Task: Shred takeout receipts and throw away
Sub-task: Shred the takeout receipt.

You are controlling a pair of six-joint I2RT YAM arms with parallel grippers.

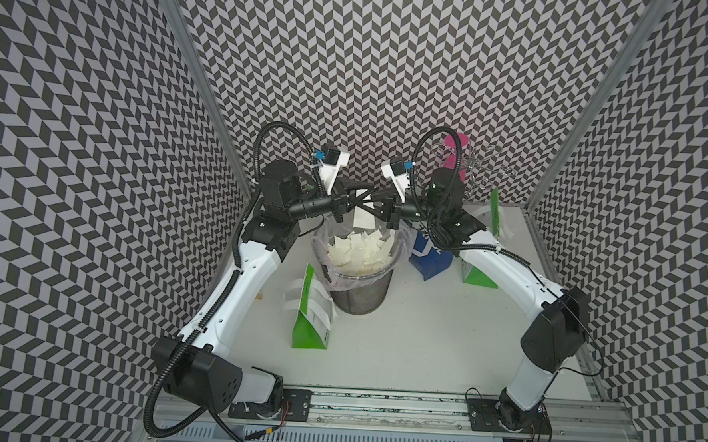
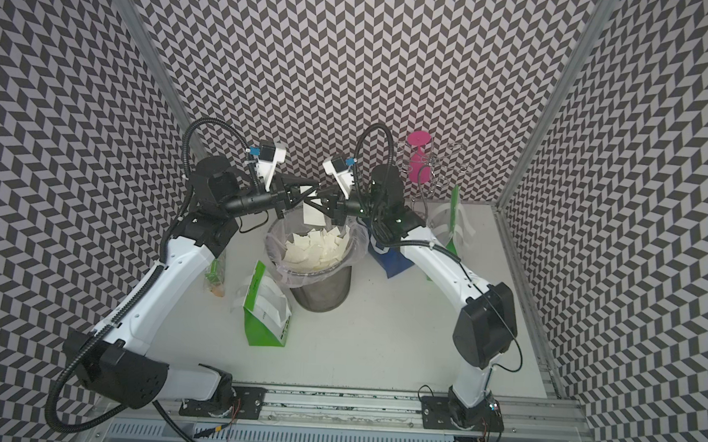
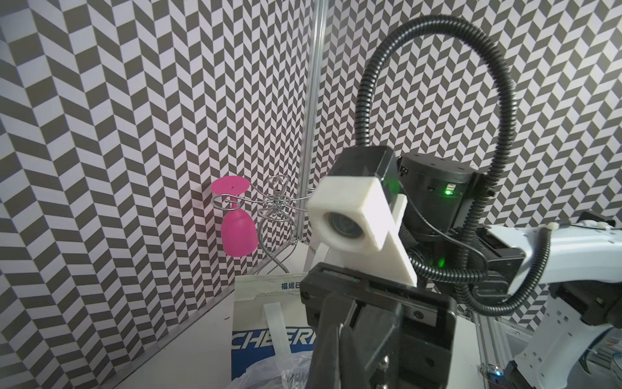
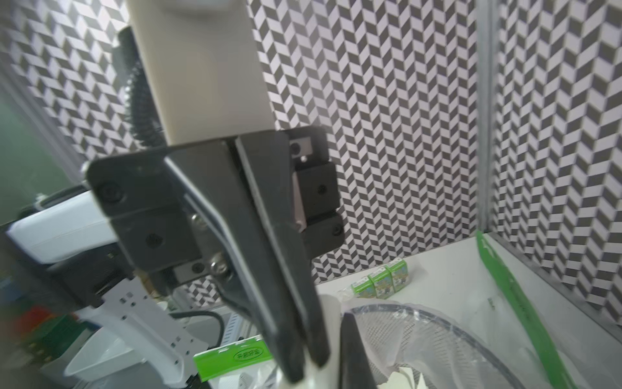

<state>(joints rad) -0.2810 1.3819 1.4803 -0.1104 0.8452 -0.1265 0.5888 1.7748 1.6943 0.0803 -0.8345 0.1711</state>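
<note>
Both arms meet above the mesh bin [image 1: 360, 299], which has a clear plastic liner. A white takeout receipt [image 1: 363, 219] hangs between them over the bin's mouth. My left gripper [image 1: 360, 195] is shut on its upper edge, and my right gripper [image 1: 370, 206] is shut on it right beside, the fingers crossing. In the right wrist view the left gripper's closed fingers [image 4: 296, 320] press against the white receipt [image 4: 331, 313]. Several torn white scraps [image 1: 359, 249] fill the bin.
A green-and-white bag [image 1: 310, 311] stands left of the bin. A blue-and-white bag [image 1: 427, 255] and another green bag [image 1: 480, 274] stand to its right, under the right arm. A pink glass [image 1: 455, 152] hangs on a wire rack at the back. Green cartons [image 4: 380, 283] lie by the wall.
</note>
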